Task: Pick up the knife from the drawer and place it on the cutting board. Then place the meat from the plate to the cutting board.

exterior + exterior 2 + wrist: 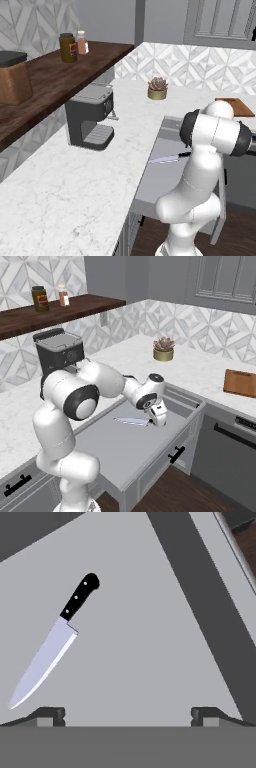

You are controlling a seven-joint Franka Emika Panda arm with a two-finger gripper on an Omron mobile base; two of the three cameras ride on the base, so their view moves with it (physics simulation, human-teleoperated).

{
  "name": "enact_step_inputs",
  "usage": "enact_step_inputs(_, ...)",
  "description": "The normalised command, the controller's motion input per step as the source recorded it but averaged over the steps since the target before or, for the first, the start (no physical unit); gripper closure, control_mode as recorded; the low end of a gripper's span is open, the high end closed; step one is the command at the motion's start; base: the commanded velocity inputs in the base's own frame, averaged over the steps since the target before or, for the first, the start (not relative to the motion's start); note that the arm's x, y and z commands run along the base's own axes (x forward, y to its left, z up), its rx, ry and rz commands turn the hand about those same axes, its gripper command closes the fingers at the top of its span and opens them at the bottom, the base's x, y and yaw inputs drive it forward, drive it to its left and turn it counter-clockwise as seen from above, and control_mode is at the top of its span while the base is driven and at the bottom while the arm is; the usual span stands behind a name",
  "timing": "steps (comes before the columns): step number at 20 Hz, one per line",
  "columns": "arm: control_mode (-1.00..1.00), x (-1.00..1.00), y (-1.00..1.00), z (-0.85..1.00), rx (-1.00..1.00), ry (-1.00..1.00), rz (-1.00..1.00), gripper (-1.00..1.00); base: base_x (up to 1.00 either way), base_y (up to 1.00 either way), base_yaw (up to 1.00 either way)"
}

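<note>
Fingers (50,716) spread wide, nothing between them — the two dark tips sit far apart at the bottom of the hand view, with bare grey drawer floor in the gap. The gripper (128,717) hangs above the open drawer (150,456), pointing down into it; in the right base view the gripper (159,418) is just beside the knife's handle end. The knife (52,644) lies flat on the drawer floor, black handle up and to the left of centre in the hand view, silver blade running down toward the left fingertip, so it is off to one side of the gap and not between the tips. From the left base view the knife (167,158) shows as a pale sliver just left of the arm. The cutting board (241,382) sits on the counter (75,190) well apart from the drawer, to the far right, away from the corner; same board (235,106) is partly hidden behind the arm's elbow. Judging the step: approach for the knife pick, grasp not yet made. Risks, imo: closing here would catch air, since the handle is offset; a descent w/o recentring could land a fingertip on the blade and skid it. The knife is thin and flat on a smooth floor — a shallow pinch could slip off. Plate and meat aren't something I can place.
</note>
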Motion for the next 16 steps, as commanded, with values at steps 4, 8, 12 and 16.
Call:
enact_step_inputs(4, -1.00, 0.53, 0.00, -0.01, 0.16, 0.07, -0.10, -1.00, 0.00, 0.00, 0.00)
enact_step_inputs(8, -1.00, 0.61, 0.00, -0.10, 0.11, 0.28, -0.02, -1.00, 0.00, 0.00, 0.00)
enact_step_inputs(12, -1.00, 0.48, -0.01, -0.34, 0.01, 0.23, -0.03, -1.00, 0.00, 0.00, 0.00)
enact_step_inputs(16, -1.00, 0.21, -0.13, -0.37, 0.00, 0.02, -0.04, -1.00, 0.00, 0.00, 0.00)
